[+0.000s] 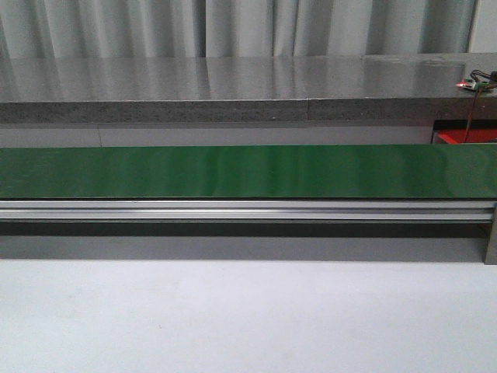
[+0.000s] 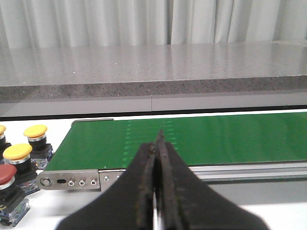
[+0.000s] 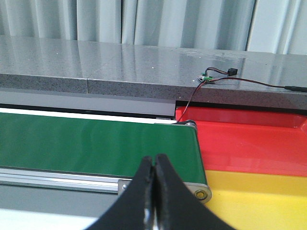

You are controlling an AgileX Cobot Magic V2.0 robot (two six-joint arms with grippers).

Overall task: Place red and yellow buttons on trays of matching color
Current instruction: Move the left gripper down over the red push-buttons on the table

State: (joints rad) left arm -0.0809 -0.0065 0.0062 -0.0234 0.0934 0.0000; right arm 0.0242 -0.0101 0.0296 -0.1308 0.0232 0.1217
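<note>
Three yellow buttons (image 2: 35, 130) (image 2: 17, 152) and a red button (image 2: 6, 173) stand on black bases beside the left end of the green belt (image 2: 201, 136). My left gripper (image 2: 156, 143) is shut and empty, hanging over the belt's near rail. The red tray (image 3: 249, 143) and the yellow tray (image 3: 259, 196) lie past the belt's right end. My right gripper (image 3: 154, 160) is shut with nothing in it, in front of that end of the belt. The front view shows only the bare belt (image 1: 248, 171) and a corner of the red tray (image 1: 464, 137); neither gripper appears there.
A grey stone counter (image 1: 217, 89) runs behind the belt, with a small circuit board and red wire (image 3: 207, 78) at its right end. An aluminium rail (image 1: 233, 210) edges the belt's front. White tabletop (image 1: 248, 318) lies in front.
</note>
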